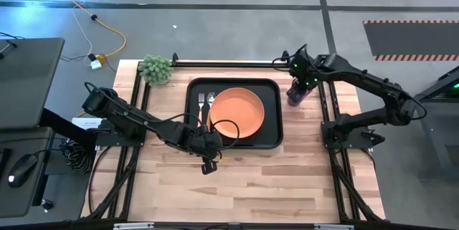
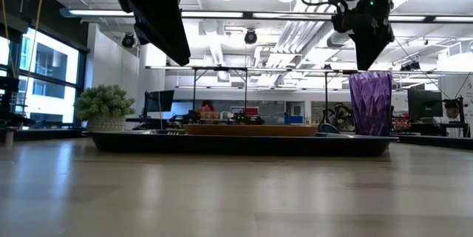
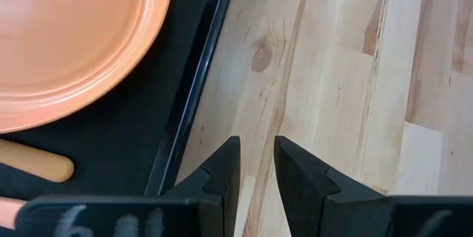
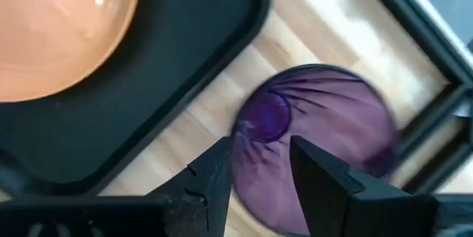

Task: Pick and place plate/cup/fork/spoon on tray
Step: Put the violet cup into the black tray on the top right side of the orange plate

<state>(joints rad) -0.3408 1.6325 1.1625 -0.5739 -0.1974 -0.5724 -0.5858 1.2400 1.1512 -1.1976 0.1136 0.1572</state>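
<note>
Dark jointed arms; green lights on right wrist.

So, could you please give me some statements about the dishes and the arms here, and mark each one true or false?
1. The plate lies on the tray. True.
2. The cup stands on the tray. False: it stands on the table, beside the tray.
3. The fork and spoon lie on the tray. True.
4. The left gripper holds the spoon. False: its fingers hold nothing.
5. The right gripper is at the cup. True.
</note>
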